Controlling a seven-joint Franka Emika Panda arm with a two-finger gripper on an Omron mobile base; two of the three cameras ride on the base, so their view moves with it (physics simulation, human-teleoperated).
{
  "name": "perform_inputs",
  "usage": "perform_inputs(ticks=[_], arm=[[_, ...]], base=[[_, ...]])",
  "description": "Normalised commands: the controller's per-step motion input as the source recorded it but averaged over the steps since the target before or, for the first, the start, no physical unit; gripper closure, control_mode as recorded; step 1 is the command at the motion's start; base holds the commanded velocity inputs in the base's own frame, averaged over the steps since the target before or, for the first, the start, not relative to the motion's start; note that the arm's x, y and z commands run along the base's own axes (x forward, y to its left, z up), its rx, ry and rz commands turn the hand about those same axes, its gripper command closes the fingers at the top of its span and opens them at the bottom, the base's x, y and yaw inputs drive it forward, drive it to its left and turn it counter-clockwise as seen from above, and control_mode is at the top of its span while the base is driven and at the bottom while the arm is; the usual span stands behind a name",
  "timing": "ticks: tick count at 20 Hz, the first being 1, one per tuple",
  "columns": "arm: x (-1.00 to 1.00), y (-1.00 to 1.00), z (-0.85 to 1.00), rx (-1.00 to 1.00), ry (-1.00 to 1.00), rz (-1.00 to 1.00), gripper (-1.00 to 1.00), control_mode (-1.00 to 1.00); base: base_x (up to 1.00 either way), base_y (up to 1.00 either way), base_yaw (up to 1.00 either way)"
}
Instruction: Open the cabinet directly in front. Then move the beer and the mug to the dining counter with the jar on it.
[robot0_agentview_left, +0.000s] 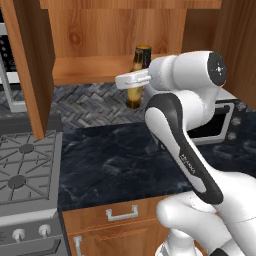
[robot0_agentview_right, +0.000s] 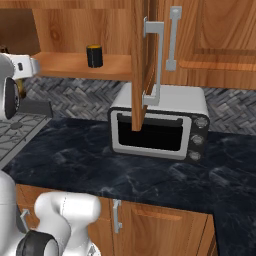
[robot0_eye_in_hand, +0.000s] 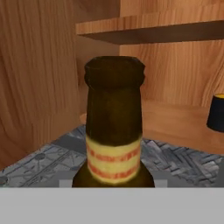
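Counts one beer (robot0_agentview_left: 139, 75) out in front of the open cabinet (robot0_agentview_left: 100, 30), upright, brown glass, pale label round the neck. Hangs in the air before the lower shelf (robot0_agentview_left: 85, 70), bottom clear of the black marble table (robot0_agentview_left: 115, 160) below. Looks gripped by the hand (robot0_agentview_left: 132, 79), white body pressed across the bottle's middle in the left base view; fingers tucked behind the glass, so cannot see the pads themselves. Fills the centre of the hand view too, neck and mouth right up close.

Counts one mug (robot0_agentview_right: 94, 56), black, squat, standing alone on that same shelf, well off to the beer's right. Peeks in at the right edge of the hand view as well, yellow rim on top.

Counts two doors swung wide: one at the left (robot0_agentview_left: 30, 65), one edge-on at the right (robot0_agentview_right: 139, 65) with its long silver bar handle (robot0_agentview_right: 156, 60). Finds one microwave (robot0_agentview_right: 160, 125) on the table beneath that right door, and one stove (robot0_agentview_left: 25, 170) at the left.
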Motion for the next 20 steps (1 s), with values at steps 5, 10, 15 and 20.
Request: perform_inputs(ticks=[5, 10, 15, 20], arm=[[-0.25, 0.03, -0.27, -0.02, -0.04, 0.07, 1.0, -1.0], [0.0, 0.0, 0.0, 0.0, 0.0, 0.0, 1.0, -1.0], [0.0, 0.0, 0.0, 0.0, 0.0, 0.0, 1.0, -1.0], [0.0, 0.0, 0.0, 0.0, 0.0, 0.0, 1.0, -1.0]], base=[[0.0, 0.0, 0.0], [0.0, 0.0, 0.0], [0.0, 0.0, 0.0], [0.0, 0.0, 0.0]])
